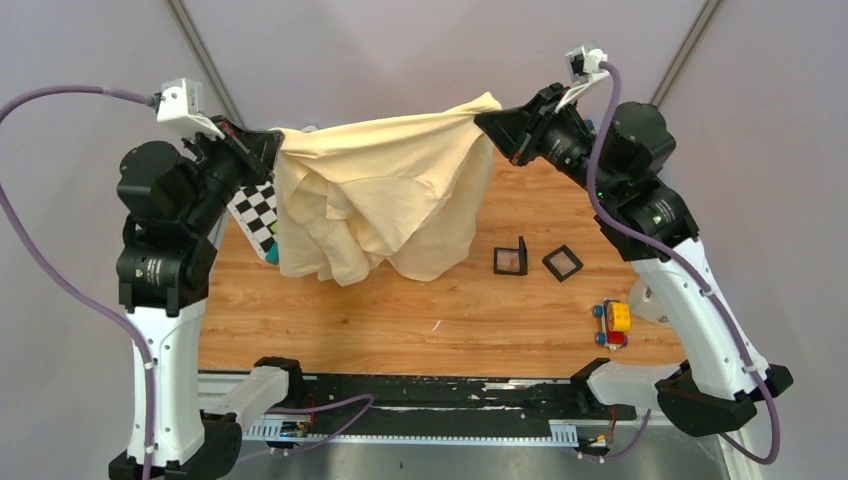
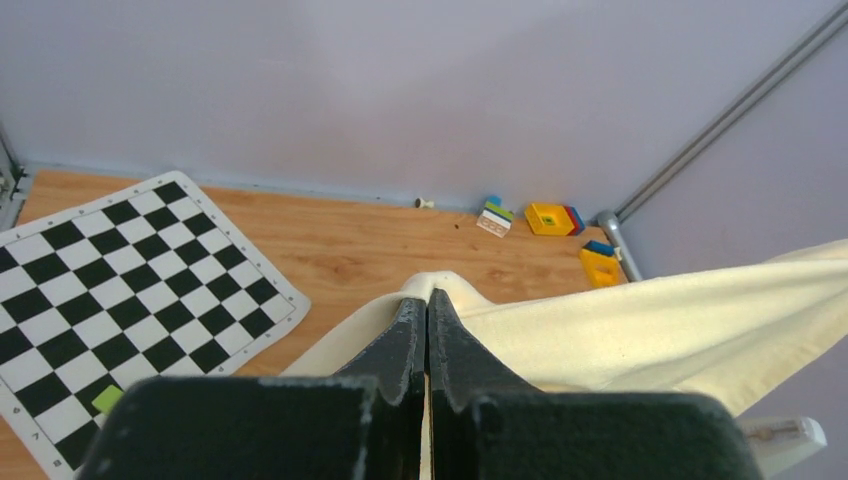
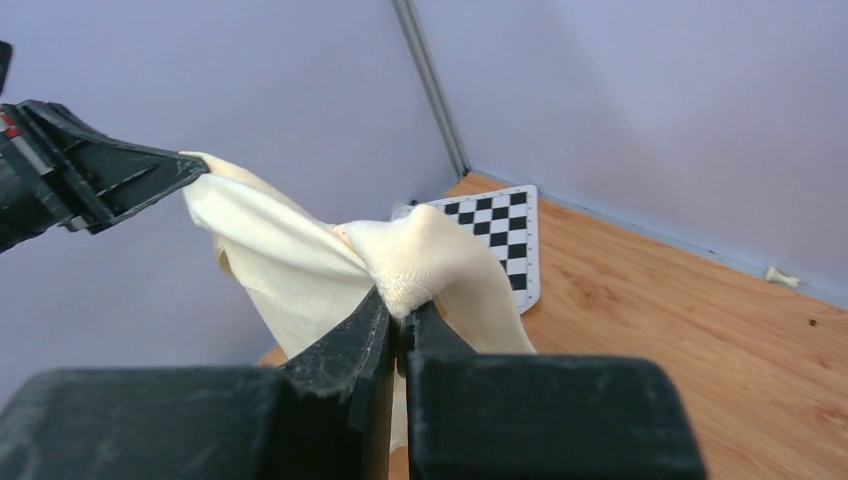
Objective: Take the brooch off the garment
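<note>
The garment (image 1: 380,195) is a pale yellow cloth, held up above the table and stretched between both grippers, its folds hanging down. My left gripper (image 1: 272,143) is shut on its left corner; in the left wrist view the jaws (image 2: 427,300) pinch the cloth (image 2: 650,330). My right gripper (image 1: 488,122) is shut on its right corner; in the right wrist view the jaws (image 3: 398,305) clamp a bunched hem (image 3: 410,255), with the left gripper (image 3: 195,165) showing beyond. The brooch is hidden; no pink flower pin shows in any view.
A checkerboard mat (image 1: 255,215) lies under the cloth's left side. Two small black square frames (image 1: 511,259) (image 1: 562,262) sit right of the cloth. Toy blocks (image 1: 614,323) sit near the right arm, and more blocks (image 2: 553,218) by the far wall. The table (image 1: 400,320) is wood.
</note>
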You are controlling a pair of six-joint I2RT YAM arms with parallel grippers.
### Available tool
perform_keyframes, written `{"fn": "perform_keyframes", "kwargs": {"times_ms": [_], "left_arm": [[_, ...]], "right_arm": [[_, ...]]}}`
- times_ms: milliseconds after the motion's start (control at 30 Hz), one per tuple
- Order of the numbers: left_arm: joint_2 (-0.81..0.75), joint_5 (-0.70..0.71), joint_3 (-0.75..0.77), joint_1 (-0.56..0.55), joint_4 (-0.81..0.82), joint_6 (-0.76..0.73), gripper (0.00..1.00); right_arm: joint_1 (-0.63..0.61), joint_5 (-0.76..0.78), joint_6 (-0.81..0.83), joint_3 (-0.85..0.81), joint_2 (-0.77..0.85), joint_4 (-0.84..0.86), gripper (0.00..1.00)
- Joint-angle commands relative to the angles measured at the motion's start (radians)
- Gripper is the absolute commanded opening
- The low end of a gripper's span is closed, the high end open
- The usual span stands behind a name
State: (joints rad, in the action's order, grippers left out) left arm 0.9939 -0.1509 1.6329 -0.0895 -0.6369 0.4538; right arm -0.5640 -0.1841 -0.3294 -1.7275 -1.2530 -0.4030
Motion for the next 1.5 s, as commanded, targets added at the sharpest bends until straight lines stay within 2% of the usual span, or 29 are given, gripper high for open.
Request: {"fn": "perform_keyframes", "kwargs": {"times_ms": [0,67,200,300,367,500,567,600,667,733,767,833,900,1000,1033,1067,1100,1133,1167,1200,1233,1267,1300,1467], "left_arm": [[-0.031,-0.008,0.071,0.003,-0.089,-0.03,0.0],[-0.047,-0.04,0.025,0.004,-0.031,-0.003,0.0],[0.047,-0.071,-0.027,0.005,0.028,0.043,0.0],[0.168,-0.073,-0.019,0.004,0.11,0.069,0.0],[0.24,-0.032,0.032,0.005,0.155,0.066,0.0],[0.387,0.024,0.296,0.005,0.119,0.021,0.0],[0.439,0.046,0.454,0.004,0.074,-0.008,0.0],[0.461,0.055,0.54,0.005,0.042,-0.017,0.0],[0.467,0.045,0.611,0.004,-0.003,-0.033,0.0],[0.427,0.013,0.57,0.005,-0.027,-0.036,0.0],[0.403,0.001,0.526,0.005,-0.026,-0.032,0.0],[0.302,-0.016,0.34,0.005,-0.004,-0.02,0.0],[0.176,-0.032,0.029,0.005,0.029,0.002,0.0],[-0.014,-0.066,-0.278,0.003,0.052,0.045,0.0],[-0.048,-0.078,-0.423,0.0,0.055,0.054,0.0],[-0.113,-0.085,-0.487,-0.002,0.058,0.071,0.0],[-0.139,-0.092,-0.612,-0.009,0.065,0.076,0.0],[-0.188,-0.091,-0.665,-0.015,0.066,0.084,0.03],[-0.208,-0.079,-0.762,-0.017,0.065,0.088,0.19],[-0.239,-0.069,-0.806,-0.02,0.063,0.101,0.35],[-0.263,-0.041,-0.873,-0.021,0.055,0.112,0.71],[-0.275,-0.031,-0.897,-0.022,0.054,0.13,0.86],[-0.295,-0.019,-0.932,-0.022,0.058,0.14,0.96],[-0.325,0.038,-0.956,-0.026,0.093,0.17,1.0]], "right_arm": [[0.006,-0.104,-0.048,-0.011,0.056,-0.001,0.0],[0.006,-0.071,-0.057,0.012,0.065,-0.002,0.0],[0.024,0.09,-0.045,0.036,0.001,0.006,0.0],[0.066,0.075,-0.069,-0.004,-0.091,0.058,0.0],[0.137,0.021,-0.126,-0.093,-0.175,0.078,0.0],[0.282,-0.198,-0.311,-0.417,-0.359,0.071,0.0],[0.317,-0.244,-0.347,-0.582,-0.416,0.063,0.0],[0.323,-0.243,-0.347,-0.633,-0.429,0.05,0.0],[0.327,-0.236,-0.337,-0.645,-0.413,0.029,0.0],[0.325,-0.257,-0.353,-0.491,-0.334,0.039,0.0],[0.325,-0.273,-0.379,-0.324,-0.26,0.05,0.0],[0.311,-0.323,-0.418,-0.039,-0.134,0.102,0.0],[0.275,-0.344,-0.43,0.222,-0.022,0.13,0.0],[0.206,-0.337,-0.432,0.564,0.146,0.136,0.0],[0.173,-0.321,-0.435,0.671,0.196,0.15,0.0],[0.139,-0.3,-0.438,0.785,0.244,0.172,0.0],[0.102,-0.294,-0.439,0.89,0.275,0.211,0.01],[0.071,-0.294,-0.439,0.973,0.291,0.226,0.04],[0.049,-0.302,-0.437,1.04,0.29,0.233,0.1],[0.032,-0.324,-0.427,1.091,0.275,0.247,0.21],[0.022,-0.352,-0.413,1.127,0.256,0.25,0.4],[0.017,-0.367,-0.395,1.144,0.234,0.241,0.55],[0.016,-0.366,-0.375,1.146,0.218,0.221,0.62],[0.013,-0.183,-0.271,1.026,0.174,0.115,0.68]]}}
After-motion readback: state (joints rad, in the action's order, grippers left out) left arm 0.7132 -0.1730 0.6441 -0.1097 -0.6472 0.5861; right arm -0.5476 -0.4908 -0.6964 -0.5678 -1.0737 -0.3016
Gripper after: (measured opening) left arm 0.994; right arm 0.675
